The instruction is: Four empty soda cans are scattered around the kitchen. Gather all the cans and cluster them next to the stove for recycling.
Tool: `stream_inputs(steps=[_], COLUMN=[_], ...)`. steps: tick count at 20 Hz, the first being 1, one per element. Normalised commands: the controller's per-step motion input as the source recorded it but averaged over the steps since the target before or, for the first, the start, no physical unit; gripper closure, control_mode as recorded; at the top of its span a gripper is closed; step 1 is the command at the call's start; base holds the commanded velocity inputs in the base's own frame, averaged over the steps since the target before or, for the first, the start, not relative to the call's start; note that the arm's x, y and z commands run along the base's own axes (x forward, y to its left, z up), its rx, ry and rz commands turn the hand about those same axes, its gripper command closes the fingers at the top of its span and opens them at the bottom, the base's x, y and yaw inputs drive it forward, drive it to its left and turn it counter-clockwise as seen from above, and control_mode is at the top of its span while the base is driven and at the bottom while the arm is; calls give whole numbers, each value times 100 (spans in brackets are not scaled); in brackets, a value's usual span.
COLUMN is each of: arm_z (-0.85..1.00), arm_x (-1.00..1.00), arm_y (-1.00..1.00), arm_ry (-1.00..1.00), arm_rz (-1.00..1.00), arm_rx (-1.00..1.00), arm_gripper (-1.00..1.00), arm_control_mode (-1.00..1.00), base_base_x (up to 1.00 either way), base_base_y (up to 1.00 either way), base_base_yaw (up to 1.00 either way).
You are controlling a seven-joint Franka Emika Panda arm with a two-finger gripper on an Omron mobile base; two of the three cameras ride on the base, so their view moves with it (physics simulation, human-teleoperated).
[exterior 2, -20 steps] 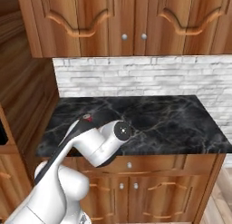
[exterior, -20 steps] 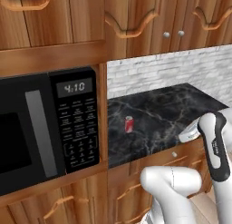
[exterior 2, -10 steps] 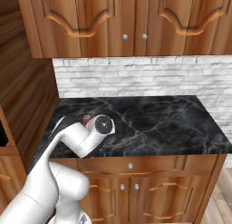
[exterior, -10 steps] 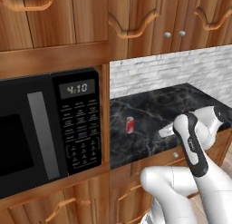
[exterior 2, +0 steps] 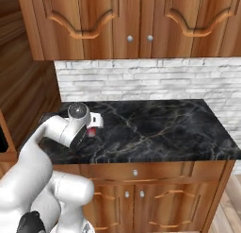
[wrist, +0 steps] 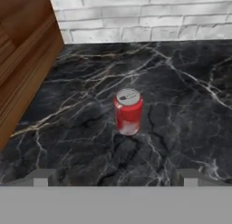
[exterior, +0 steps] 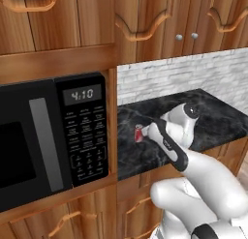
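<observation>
Big wooden cabinets (exterior 2: 136, 24) up top, with the black microwave (exterior: 51, 136) set into the wood on the left. Beside it is the black marble worktop (exterior 2: 164, 133) with a white brick backsplash (exterior 2: 150, 79) behind. The white arm (exterior: 169, 143) reaches over the worktop. One red soda can (wrist: 128, 111) stands upright on it, near the wood side panel and apart from the wall. The pincer (wrist: 113, 177) is spread wide, holding nothing, with the can just ahead between its tips.
</observation>
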Motion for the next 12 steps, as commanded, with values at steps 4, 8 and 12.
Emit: stream_inputs(steps=[4, 8, 12], arm_z=[19, -7, -24], arm_x=[21, 10, 26], arm_y=[10, 1, 10], arm_ry=[14, 2, 4], arm_rz=[-2, 0, 0], arm_rx=[-3, -3, -6], arm_gripper=[-100, -100, -100], arm_control_mode=[-100, -100, -100], base_base_x=[0, 0, 0], base_base_y=[0, 0, 0], base_base_yaw=[0, 0, 0])
